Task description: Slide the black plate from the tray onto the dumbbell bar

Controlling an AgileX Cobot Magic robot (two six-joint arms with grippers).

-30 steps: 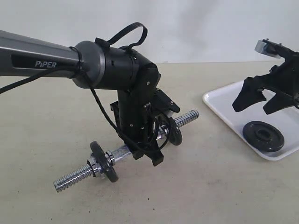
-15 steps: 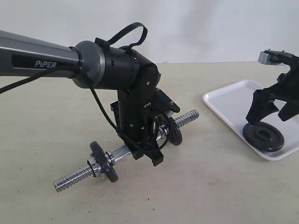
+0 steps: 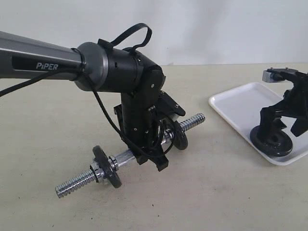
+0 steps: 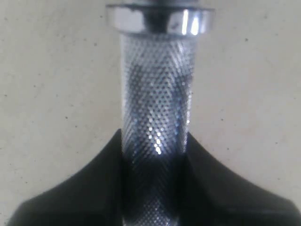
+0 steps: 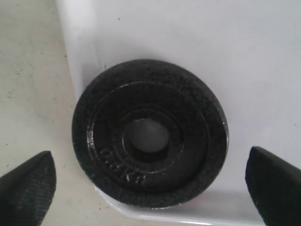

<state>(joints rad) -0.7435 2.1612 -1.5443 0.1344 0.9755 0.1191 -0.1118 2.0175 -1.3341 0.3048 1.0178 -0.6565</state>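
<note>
Down around the black plate (image 3: 274, 147) had come the right pincer (image 3: 281, 128), which a second earlier hung higher above it. Its jaws stood wide open, straddling the plate without closing on it. That plate lay flat directly beneath the pincer, at a corner of the white tray (image 3: 235, 105). Well apart, the left pincer (image 3: 153, 161) was clamped on the knurled middle of the dumbbell bar (image 3: 77, 183), one fitted disc (image 3: 107, 168) to either side of it, over the desk (image 3: 216, 192).
</note>
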